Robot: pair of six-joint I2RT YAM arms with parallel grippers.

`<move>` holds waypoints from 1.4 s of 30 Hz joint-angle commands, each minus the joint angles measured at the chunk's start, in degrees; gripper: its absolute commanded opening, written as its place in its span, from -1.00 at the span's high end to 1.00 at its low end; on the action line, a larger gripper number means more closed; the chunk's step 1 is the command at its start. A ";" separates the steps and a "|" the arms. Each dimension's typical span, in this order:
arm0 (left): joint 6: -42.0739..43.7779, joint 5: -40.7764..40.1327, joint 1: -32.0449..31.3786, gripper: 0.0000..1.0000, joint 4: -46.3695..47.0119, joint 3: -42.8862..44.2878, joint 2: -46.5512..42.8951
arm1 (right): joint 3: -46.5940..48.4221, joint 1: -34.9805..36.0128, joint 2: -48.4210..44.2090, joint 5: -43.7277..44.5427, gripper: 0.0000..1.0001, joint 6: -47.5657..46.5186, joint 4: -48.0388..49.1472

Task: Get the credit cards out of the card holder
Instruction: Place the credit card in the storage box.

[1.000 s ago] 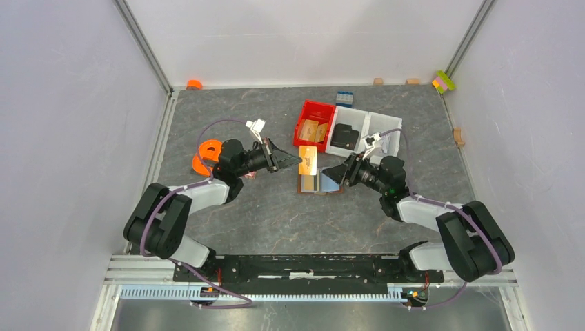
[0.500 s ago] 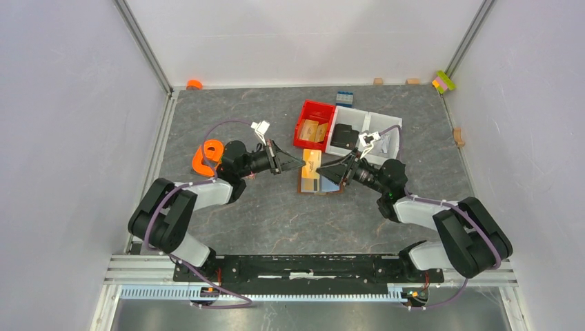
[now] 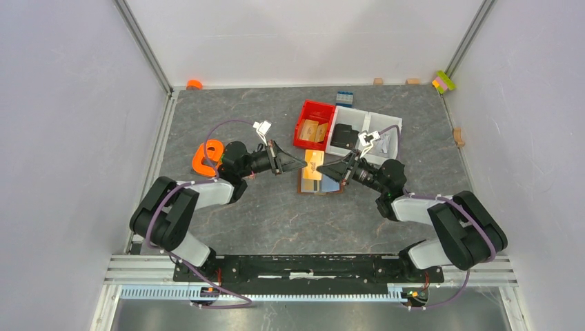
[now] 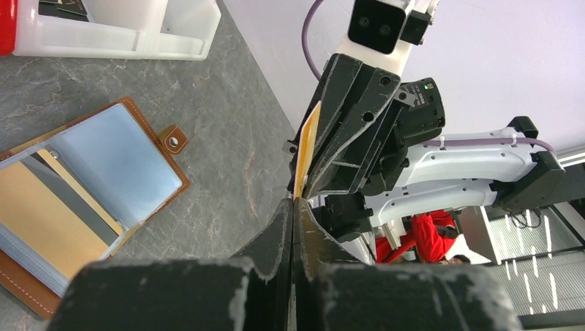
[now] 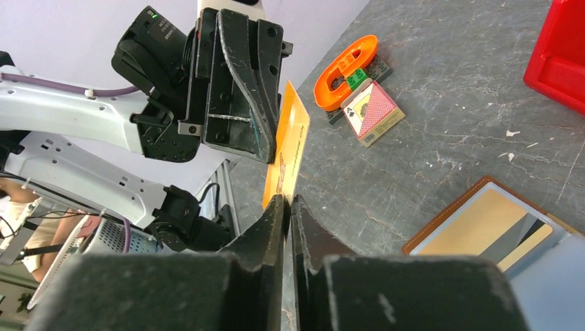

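An orange-tan credit card (image 3: pixel 314 163) is held flat over the table between my two grippers. My left gripper (image 3: pixel 303 164) is shut on one end of this card (image 4: pixel 307 148). From the opposite side my right gripper (image 5: pixel 288 200) has closed on the right edge of the card (image 5: pixel 290 148). Below them the brown card holder (image 3: pixel 319 183) lies open on the table. In its clear sleeves are another tan card (image 4: pixel 41 214) and a pale blue card (image 4: pixel 117 165). Its strap tab (image 4: pixel 172 140) points away from the left gripper.
A red bin (image 3: pixel 316 124) and a white divided bin (image 3: pixel 372 131) with a black wallet-like item (image 3: pixel 345 136) stand just behind the holder. An orange ring-shaped piece (image 3: pixel 207 155) and a playing-card box (image 5: pixel 374 114) lie at the left. A blue block (image 3: pixel 343 97) sits at the back.
My right gripper has moved up to the raised orange card and closed on it. My left gripper has carried the card slightly rightward, still shut on it.
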 commanded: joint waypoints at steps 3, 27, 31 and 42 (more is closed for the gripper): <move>-0.94 0.68 -0.37 0.82 2.00 1.34 0.14 | 0.82 0.19 0.83 -1.70 1.00 1.64 5.42; 22.68 -25.84 -0.33 -0.12 -38.90 1.02 -22.33 | 25.28 -1.28 20.02 12.89 0.95 -2.32 -23.58; 22.56 -25.80 -0.31 -0.12 -39.13 1.11 -22.49 | 30.64 -1.36 24.87 17.86 0.95 -1.41 -25.27; 22.47 -26.51 -0.28 -0.12 -39.31 0.70 -23.27 | 39.97 -1.70 30.63 30.65 0.92 -3.78 -30.88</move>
